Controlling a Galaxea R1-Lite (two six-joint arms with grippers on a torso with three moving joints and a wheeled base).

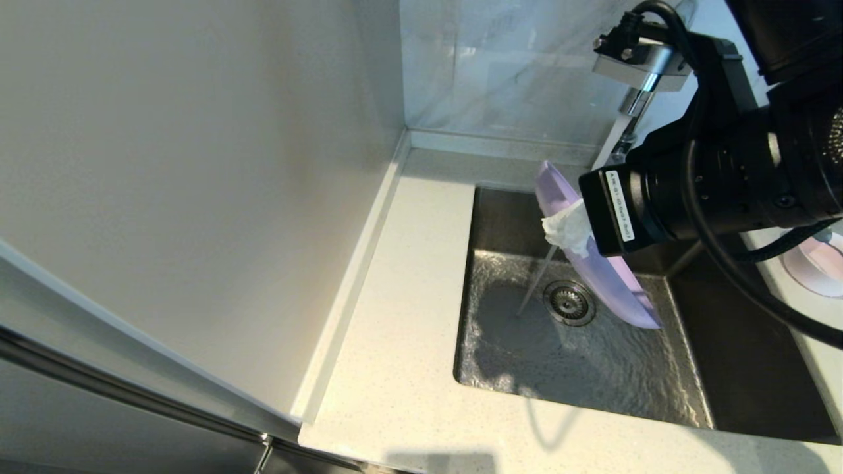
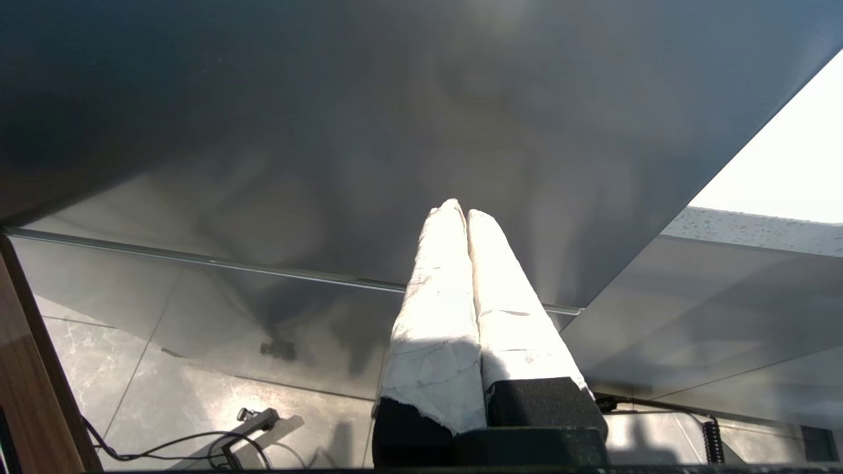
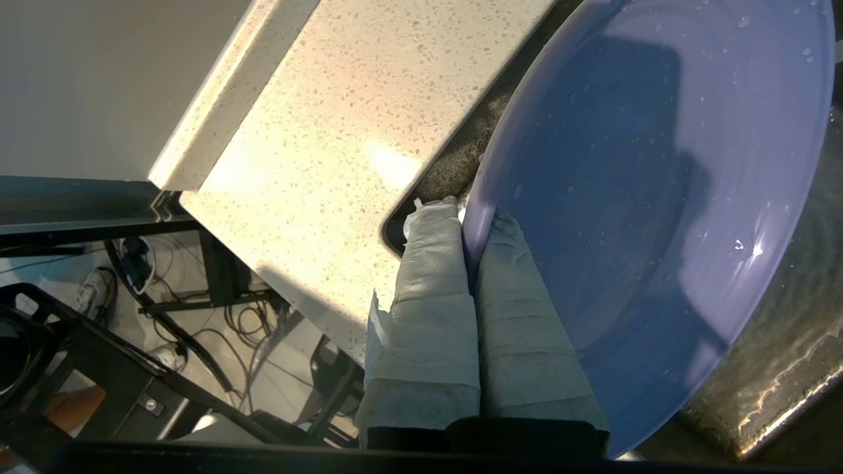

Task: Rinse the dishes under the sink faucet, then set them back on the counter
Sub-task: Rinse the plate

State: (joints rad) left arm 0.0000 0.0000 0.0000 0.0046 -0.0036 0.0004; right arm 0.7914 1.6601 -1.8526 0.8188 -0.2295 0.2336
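Observation:
A lavender plate (image 1: 612, 283) stands tilted on its edge over the sink (image 1: 593, 375), just in front of the chrome faucet (image 1: 633, 105). My right gripper (image 1: 565, 230), its fingers wrapped in white, is shut on the plate's rim. The right wrist view shows that rim pinched between the two fingers at the gripper (image 3: 471, 220), with water drops on the plate's (image 3: 658, 197) hollow face. A thin stream of water (image 1: 535, 283) falls beside the plate to the wet basin floor near the drain (image 1: 570, 303). My left gripper (image 2: 461, 210) is shut and empty, parked low by a grey cabinet front.
A pale pink bowl (image 1: 816, 263) sits on the counter right of the sink, partly behind my right arm. The speckled counter (image 1: 408, 296) runs along the sink's left side up to a white wall panel (image 1: 197, 197). The marble back wall (image 1: 500, 72) stands behind the faucet.

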